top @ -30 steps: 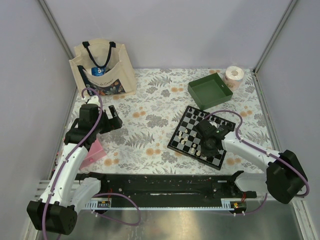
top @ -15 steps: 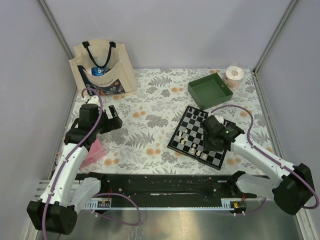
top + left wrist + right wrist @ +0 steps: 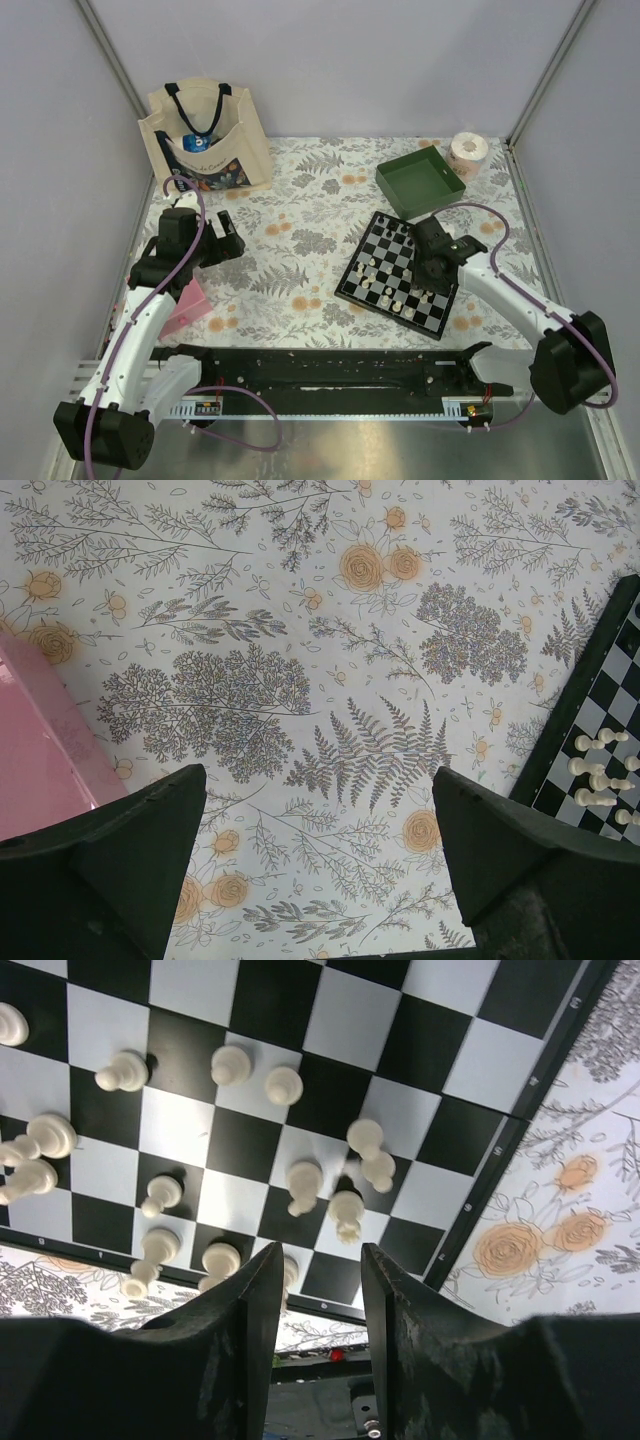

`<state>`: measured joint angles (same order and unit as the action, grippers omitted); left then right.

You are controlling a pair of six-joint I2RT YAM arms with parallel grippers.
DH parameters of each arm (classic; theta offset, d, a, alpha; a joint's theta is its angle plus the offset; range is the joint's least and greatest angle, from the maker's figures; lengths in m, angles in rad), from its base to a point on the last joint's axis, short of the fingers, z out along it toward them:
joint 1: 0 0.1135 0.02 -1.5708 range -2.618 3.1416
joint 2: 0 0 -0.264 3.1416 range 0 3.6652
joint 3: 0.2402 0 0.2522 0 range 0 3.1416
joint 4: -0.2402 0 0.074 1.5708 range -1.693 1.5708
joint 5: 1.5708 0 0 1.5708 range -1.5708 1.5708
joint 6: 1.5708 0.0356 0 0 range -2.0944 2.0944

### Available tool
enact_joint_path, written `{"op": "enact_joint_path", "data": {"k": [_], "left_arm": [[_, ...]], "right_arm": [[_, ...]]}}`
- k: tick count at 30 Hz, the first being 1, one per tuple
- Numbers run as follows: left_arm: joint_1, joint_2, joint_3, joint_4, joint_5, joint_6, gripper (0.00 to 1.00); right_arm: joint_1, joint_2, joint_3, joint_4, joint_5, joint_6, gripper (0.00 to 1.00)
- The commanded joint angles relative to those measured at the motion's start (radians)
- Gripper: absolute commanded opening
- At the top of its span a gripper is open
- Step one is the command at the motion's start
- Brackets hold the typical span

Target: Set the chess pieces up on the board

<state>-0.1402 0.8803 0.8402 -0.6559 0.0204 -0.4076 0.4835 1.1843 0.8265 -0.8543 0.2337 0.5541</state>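
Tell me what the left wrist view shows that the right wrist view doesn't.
Only the left wrist: a pink object and the left gripper, open wide over the floral tablecloth. Only the right wrist: the right gripper, narrowly open above many white pieces. Both: the board, white pieces, the floral tablecloth.

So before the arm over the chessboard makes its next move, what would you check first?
1. Right gripper empty: ok, nothing sits between its fingers.
2. Right gripper over the checkered black-and-white board: ok.
3. Cream-white chess pieces lined up in starting rows: not ok, they are scattered over the squares.
4. Every piece upright: cannot tell; a few look tilted from the wrist views.
5. Left gripper out of the way: ok, open and empty above the floral tablecloth, off the board.
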Motion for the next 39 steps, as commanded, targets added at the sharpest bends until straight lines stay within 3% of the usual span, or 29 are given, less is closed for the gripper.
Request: {"op": "enact_joint_path", "data": {"k": [1,27,33,39], "left_arm": [[-0.001,-0.007,-0.001,0.044,0.013,0.009,0.99],[-0.001,-0.004,0.0,0.044,0.003,0.01,0.99],[-0.001,0.0,0.0,0.042,0.01,0.01,0.99],[-0.001,-0.004,0.0,0.044,0.007,0.012,0.99]], "right_arm": [[-0.008,0.076,0.071,0.066,-0.033,-0.005,0.45],[-0.013,0.209,0.026,0.147,-0.033,0.004,0.42],[-0.011,0.219,0.016,0.153,-0.028,0.003,0.29],[-0.013,0.216,0.014,0.147,-0.022,-0.006,0.26]]}}
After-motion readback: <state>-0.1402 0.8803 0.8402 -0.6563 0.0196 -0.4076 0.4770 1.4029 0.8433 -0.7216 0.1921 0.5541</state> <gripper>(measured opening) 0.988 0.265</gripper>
